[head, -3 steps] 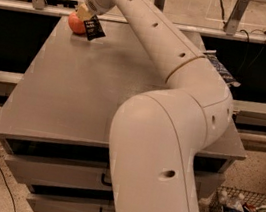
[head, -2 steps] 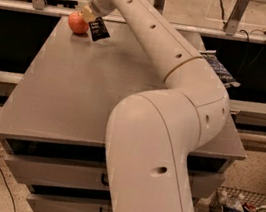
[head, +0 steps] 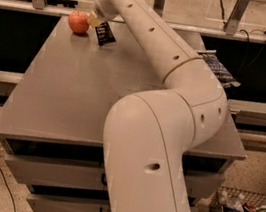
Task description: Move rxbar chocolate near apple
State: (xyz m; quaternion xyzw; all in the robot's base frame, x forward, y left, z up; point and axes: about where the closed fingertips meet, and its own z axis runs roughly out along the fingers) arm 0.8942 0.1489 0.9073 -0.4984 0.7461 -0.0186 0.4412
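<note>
Far across table (head: pixel 58 100), jaws touching rxbar chocolate (head: pixel 105 34) — apple (head: pixel 78 22) just beside.

Upper left, on the surface (head: pixel 64 91): apple (head: pixel 78 22), rxbar chocolate (head: pixel 104 34) just right, end effector (head: pixel 94 19) between them

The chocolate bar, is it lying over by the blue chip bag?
No, the chocolate bar sits beside the apple at the far-left corner, right by the gripper, well away from the chip bag.
</note>
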